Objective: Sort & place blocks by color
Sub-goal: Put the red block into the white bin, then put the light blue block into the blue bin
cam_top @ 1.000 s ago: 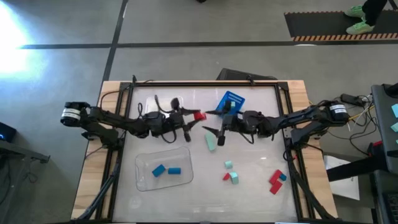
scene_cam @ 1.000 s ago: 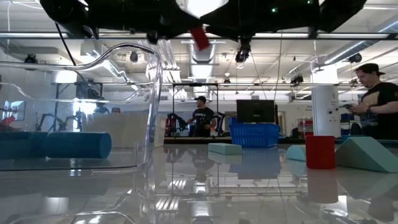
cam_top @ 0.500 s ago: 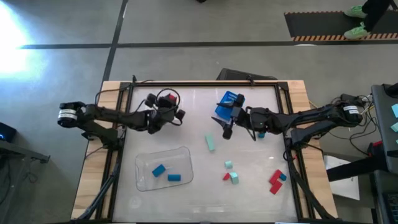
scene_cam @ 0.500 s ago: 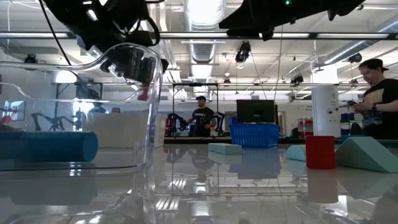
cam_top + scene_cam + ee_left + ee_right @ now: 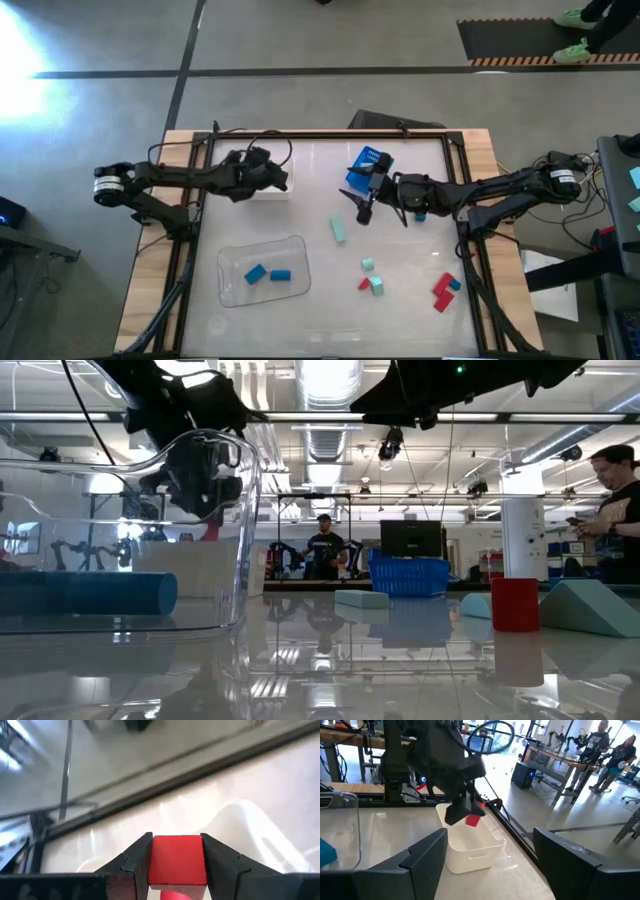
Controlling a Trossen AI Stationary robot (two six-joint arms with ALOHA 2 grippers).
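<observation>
My left gripper [image 5: 263, 175] is shut on a red block [image 5: 177, 857] and hangs over the white tray [image 5: 470, 847] at the table's far left; the right wrist view shows that block [image 5: 474, 819] just above the tray's opening. My right gripper [image 5: 360, 206] stands open at mid-table beside the blue bin [image 5: 368, 168], with nothing between its fingers. Loose blocks lie on the table: a teal one [image 5: 338, 230], a teal one [image 5: 368, 264], a red and a teal one together [image 5: 371, 286], and red and blue ones [image 5: 443, 290]. My left gripper pinches the red block by two opposite sides [image 5: 156, 860] between its two fingers. The fingers slant downward toward the tray, coming from the table's left. The block is lifted clear, a little above the white tray's opening [image 5: 470, 832].
A clear tray [image 5: 230, 285] near the front left holds two blue blocks [image 5: 267, 273]. The blue bin stands at the far middle. People stand in the room beyond the table [image 5: 615, 510].
My left gripper has carried the red block from mid-table toward the left edge, turning and tipping downward, and now hangs over the white tray. My right gripper has drawn back a little toward the right edge, still open.
</observation>
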